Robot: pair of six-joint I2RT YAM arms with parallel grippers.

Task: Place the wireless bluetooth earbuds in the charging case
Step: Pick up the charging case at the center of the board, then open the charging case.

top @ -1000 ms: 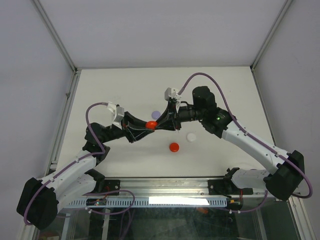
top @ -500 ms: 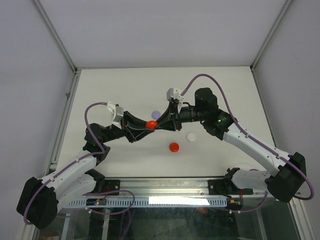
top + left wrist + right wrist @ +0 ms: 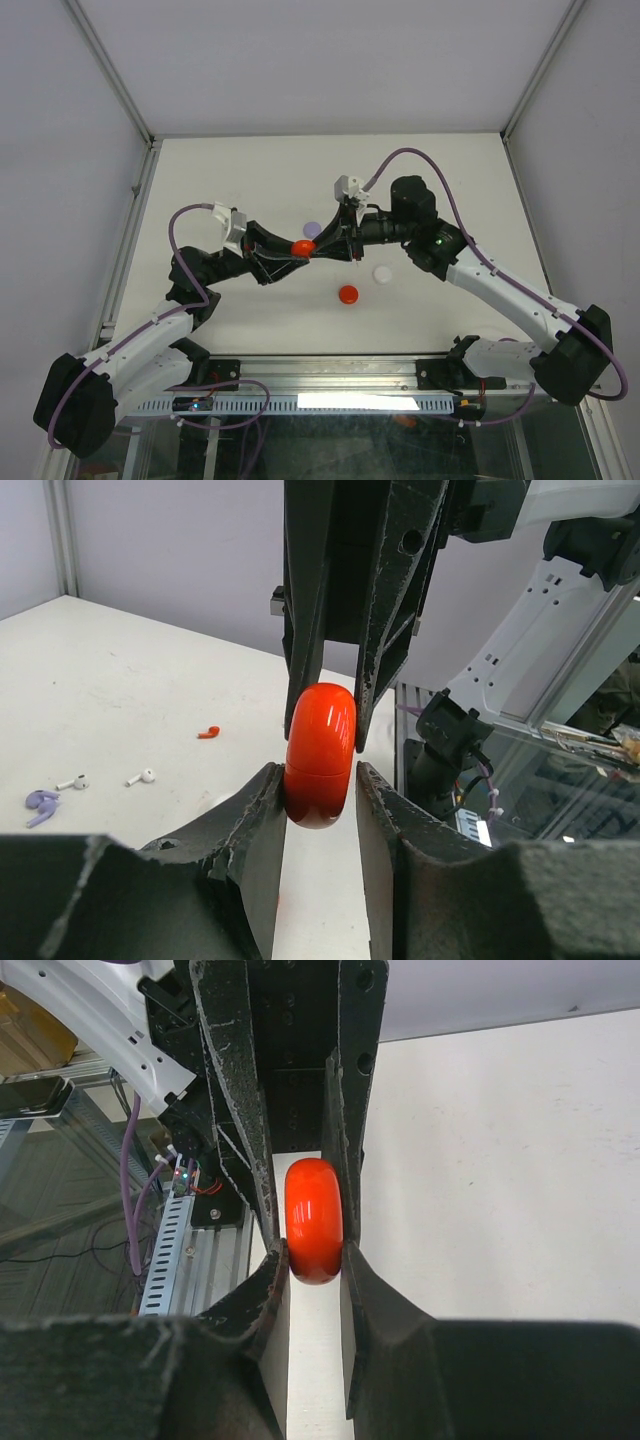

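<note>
The right pincer (image 3: 312, 1250) clamps the shut red case (image 3: 321, 742), the left pincer slightly open around it; earbuds (image 3: 208, 732) lie on the table (image 3: 100, 670); none is in.

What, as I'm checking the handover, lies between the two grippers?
The red charging case, pinched by right gripper, with left gripper slightly open around it; both wrist views show it.

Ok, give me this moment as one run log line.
left fingers: slightly open around red case | right fingers: gripping same case | case: looks closed, held above table | earbuds: loose on table
</note>
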